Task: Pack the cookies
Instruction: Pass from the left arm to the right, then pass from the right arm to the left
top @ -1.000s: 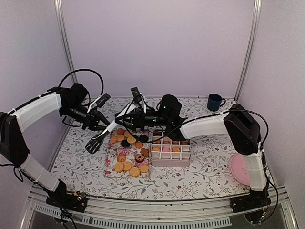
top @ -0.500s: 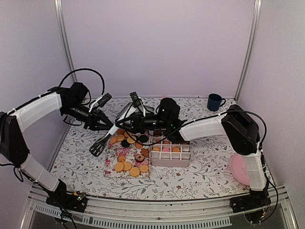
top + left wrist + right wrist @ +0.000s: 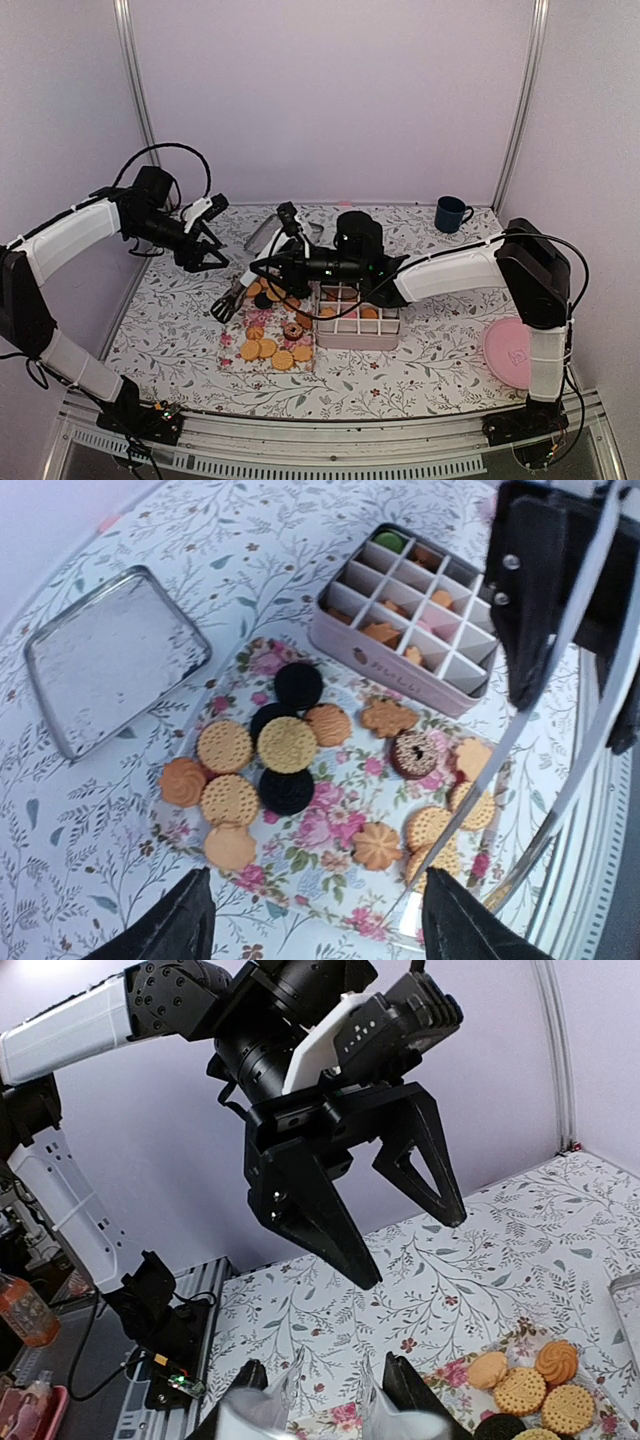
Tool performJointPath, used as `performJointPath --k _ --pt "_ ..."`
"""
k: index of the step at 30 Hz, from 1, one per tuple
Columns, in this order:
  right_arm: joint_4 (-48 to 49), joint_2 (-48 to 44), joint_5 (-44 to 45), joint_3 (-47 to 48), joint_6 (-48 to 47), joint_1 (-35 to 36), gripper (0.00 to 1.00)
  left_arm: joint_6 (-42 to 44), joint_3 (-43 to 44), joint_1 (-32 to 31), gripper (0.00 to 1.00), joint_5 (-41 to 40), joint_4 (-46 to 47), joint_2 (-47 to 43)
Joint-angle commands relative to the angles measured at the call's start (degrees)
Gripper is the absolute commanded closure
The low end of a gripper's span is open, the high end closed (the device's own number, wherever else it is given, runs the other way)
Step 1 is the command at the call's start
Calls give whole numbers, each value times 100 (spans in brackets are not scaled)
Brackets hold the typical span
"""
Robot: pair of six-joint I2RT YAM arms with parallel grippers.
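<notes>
Looking down from above, we see the left gripper [image 3: 212, 250] standing open and empty, off to the outer side of the tongs [image 3: 230, 305] and apart from them. The right gripper [image 3: 283, 268] is clamped on the tongs' handle end. Their black tips reach out ahead of it, near the left edge of the floral tray [image 3: 235, 325]; we cannot tell whether they touch it. The cookies [image 3: 268, 345] lie loose on that tray, below the tong tips. A few more sit in the divided tin [image 3: 355, 338], just beside the tray under the right wrist.

From the left wrist, the cookies [image 3: 287, 745] spread beneath our open fingers [image 3: 175, 930]. Golden rounds and three dark ones overlap in one cluster, and a chocolate-swirled one lies with several more nearer the tongs [image 3: 500, 735]. The tin [image 3: 390, 665] sits beyond them, with its lid [image 3: 115, 655] off to the side.

From the right wrist, our own fingers [image 3: 400, 1385] pinch the tongs' silver arms [image 3: 245, 1415]. The left gripper [image 3: 410, 1250] hangs ahead with its jaws spread. A few cookies [image 3: 530, 1388] show low to one side.

We judge the cookies light, stiff and brittle, likely to crumble or skid if squeezed hard. Best to take one at a time with the tips across opposite rims, starting with a cookie on top of the overlap and closing gently.
</notes>
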Motion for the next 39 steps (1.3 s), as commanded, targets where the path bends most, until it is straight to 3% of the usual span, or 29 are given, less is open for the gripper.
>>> performJointPath --k 1,6,8,12,23,39 --pt "-530 -320 955 -49 -1015 232 61 -188 -142 571 28 -430 386 -52" --pt "-730 -364 1455 -105 -1384 478 61 -250 -235 1198 25 -446 515 -74" --pt "-765 -363 1648 -122 -1520 592 61 -263 -310 1351 17 -474 587 -121" --pt "-981 -314 2013 -44 -1836 795 61 -264 -408 1542 14 -466 655 -203" --pt "-1416 -255 3054 -62 -2485 1202 61 -308 -482 1584 14 -307 656 -266" --pt "-1836 -369 3480 -45 -2862 1378 61 -338 -471 1592 14 -217 654 -229"
